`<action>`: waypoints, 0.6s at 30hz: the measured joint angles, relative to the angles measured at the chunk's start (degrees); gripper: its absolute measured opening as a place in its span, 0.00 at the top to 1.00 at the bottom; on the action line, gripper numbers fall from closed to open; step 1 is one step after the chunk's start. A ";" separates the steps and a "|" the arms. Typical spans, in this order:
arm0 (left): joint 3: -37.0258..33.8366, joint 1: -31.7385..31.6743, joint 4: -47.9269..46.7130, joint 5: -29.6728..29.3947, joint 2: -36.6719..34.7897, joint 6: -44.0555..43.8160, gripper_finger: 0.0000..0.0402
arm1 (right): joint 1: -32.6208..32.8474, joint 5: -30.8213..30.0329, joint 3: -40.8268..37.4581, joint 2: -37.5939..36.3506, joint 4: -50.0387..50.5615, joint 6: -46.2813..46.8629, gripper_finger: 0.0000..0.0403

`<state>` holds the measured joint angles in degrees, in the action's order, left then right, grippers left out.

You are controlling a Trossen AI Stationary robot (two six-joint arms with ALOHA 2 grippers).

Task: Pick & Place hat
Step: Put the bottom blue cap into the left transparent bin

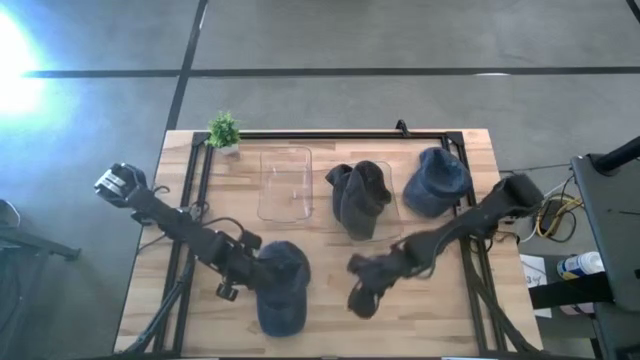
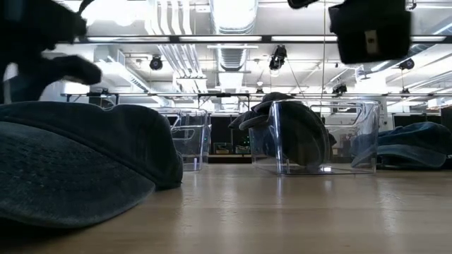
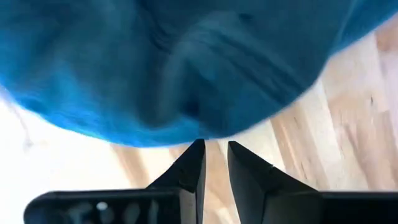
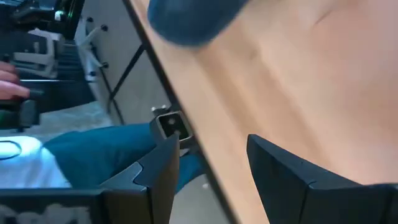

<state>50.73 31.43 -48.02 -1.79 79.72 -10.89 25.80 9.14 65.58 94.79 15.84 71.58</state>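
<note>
A dark blue cap [image 1: 282, 287] lies flat on the wooden table near its near edge; it fills the left of the low view [image 2: 70, 162]. My left gripper [image 1: 250, 272] is at the cap's left side. In the left wrist view [image 3: 216, 149] its fingers are only a narrow gap apart, with their tips at the cap's rim [image 3: 199, 134]. My right gripper [image 1: 362, 288] hovers open to the right of the cap and holds nothing [image 4: 211, 152]. A second dark hat [image 1: 360, 197] sits in a clear bin. A third blue hat [image 1: 437, 181] lies on the table at the far right. My left gripper points down at the cap from the table's left, and its fingertips [image 3: 198, 149] reach the cap's rim. I cannot tell whether they touch it. The cap lies flat on the table.
An empty clear bin [image 1: 285, 185] stands left of the bin with the hat [image 2: 296, 137]. A small green plant [image 1: 224, 130] is at the far left corner. A black frame [image 1: 330, 134] runs along the table's edges. A person's legs [image 4: 99, 155] show beyond the near edge.
</note>
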 joint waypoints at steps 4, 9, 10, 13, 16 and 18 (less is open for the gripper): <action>-4.84 2.93 9.39 3.27 -0.04 -7.18 0.84 | 2.92 -0.06 0.56 6.59 -8.11 8.21 0.54; -9.24 6.68 26.75 4.19 -0.04 -18.86 0.84 | 4.61 -2.81 1.56 13.91 -20.72 17.65 0.54; -9.83 7.26 29.76 3.66 -0.03 -20.80 0.84 | 4.72 -3.35 2.04 15.36 -22.06 18.59 0.54; -10.24 8.32 35.13 -0.15 0.57 -25.54 0.84 | 4.85 -3.47 4.68 19.44 -22.75 20.53 0.54; -10.24 8.45 37.00 -4.12 1.56 -26.97 0.84 | 5.08 -1.58 7.95 22.93 -22.68 20.21 0.54; -10.24 8.43 36.75 -6.66 1.89 -27.44 0.84 | 5.52 -0.33 10.46 24.96 -22.79 20.14 0.54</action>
<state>40.49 39.86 -11.27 -8.45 81.61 -38.33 31.32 8.80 76.04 119.75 -6.94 91.71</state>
